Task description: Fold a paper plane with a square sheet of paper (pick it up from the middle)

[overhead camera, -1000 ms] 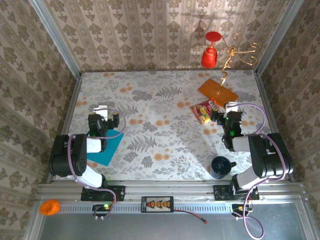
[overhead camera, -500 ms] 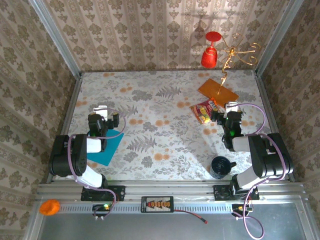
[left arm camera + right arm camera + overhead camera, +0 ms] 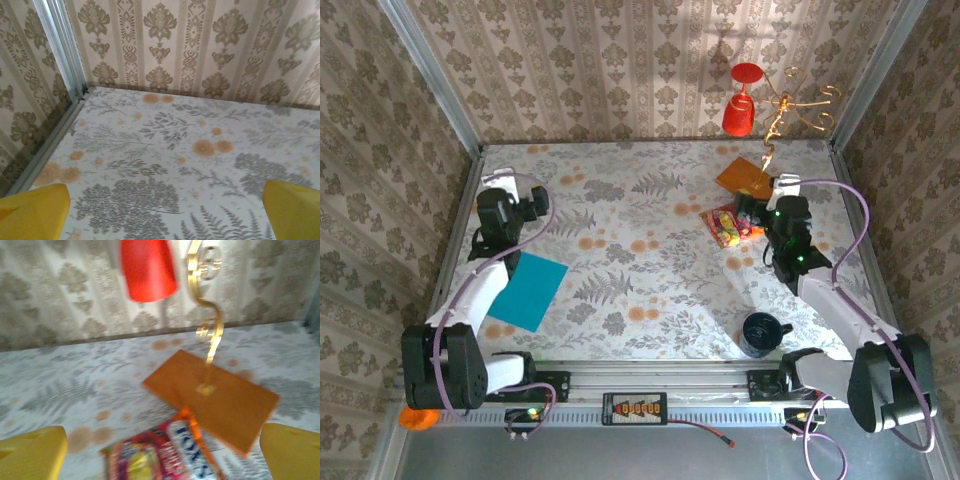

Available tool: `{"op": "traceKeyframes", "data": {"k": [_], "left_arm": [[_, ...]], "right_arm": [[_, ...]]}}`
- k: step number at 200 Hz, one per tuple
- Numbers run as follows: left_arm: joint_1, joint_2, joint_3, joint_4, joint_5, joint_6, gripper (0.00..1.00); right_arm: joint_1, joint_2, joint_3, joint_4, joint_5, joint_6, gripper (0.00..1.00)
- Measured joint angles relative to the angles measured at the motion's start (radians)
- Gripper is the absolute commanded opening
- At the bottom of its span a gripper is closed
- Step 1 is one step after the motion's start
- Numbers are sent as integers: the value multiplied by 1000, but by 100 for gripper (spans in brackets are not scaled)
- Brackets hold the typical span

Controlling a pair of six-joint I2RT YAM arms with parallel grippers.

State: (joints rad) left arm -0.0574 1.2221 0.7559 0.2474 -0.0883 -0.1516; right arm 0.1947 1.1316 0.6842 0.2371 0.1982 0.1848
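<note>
From above, square sheet (image 3: 529, 292) lies flat (unheld).

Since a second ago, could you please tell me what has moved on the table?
Both arms have stretched forward from their folded poses. The left gripper, open, moved off the far edge of the teal paper sheet, which now lies mostly uncovered. The right gripper, open, advanced toward the snack packet and orange card. Nothing was grasped; sheet, packet, card and dark mug stayed put.
</note>
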Motion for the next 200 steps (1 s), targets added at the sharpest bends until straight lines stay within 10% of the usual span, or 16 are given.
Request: {"op": "traceKeyframes", "data": {"k": [83, 200], "left_arm": [[37, 6, -119, -286, 121, -364, 100], [76, 13, -222, -457, 12, -461, 88]], "right_arm": [[240, 259, 290, -274, -95, 255, 100], [365, 619, 560, -385, -196, 534, 100]]}}
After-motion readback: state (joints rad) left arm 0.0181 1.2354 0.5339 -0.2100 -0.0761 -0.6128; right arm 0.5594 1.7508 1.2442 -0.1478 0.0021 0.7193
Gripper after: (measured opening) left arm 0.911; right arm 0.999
